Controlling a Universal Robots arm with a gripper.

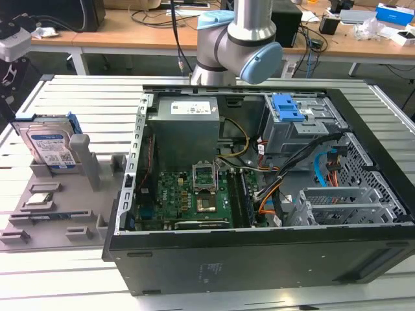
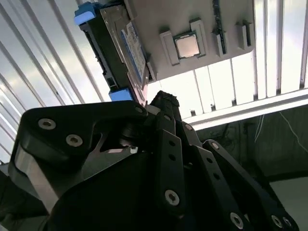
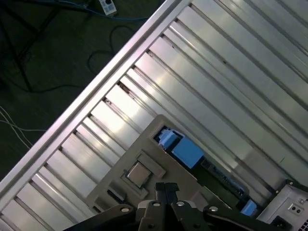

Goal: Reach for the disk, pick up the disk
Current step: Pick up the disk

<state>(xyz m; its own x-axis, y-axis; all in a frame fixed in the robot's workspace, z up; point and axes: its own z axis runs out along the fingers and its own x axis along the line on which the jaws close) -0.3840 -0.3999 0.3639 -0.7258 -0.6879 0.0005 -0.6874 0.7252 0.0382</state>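
Inventory: one arm [image 1: 240,39] carrying one gripper [image 3: 166,186], with two fingers [image 3: 160,190] closed against each other. Ahead of the fingers lies one grey holder tray [image 1: 78,201]. It carries one disk [image 3: 185,151], which shows two blue bracket ends in the first wrist view, and one square chip [image 3: 138,173], which is farther from the fingertips than the disk. Well apart from the fingers: one open computer case [image 1: 259,259], containing one power supply [image 1: 185,129] and one blue clip [image 1: 288,107].
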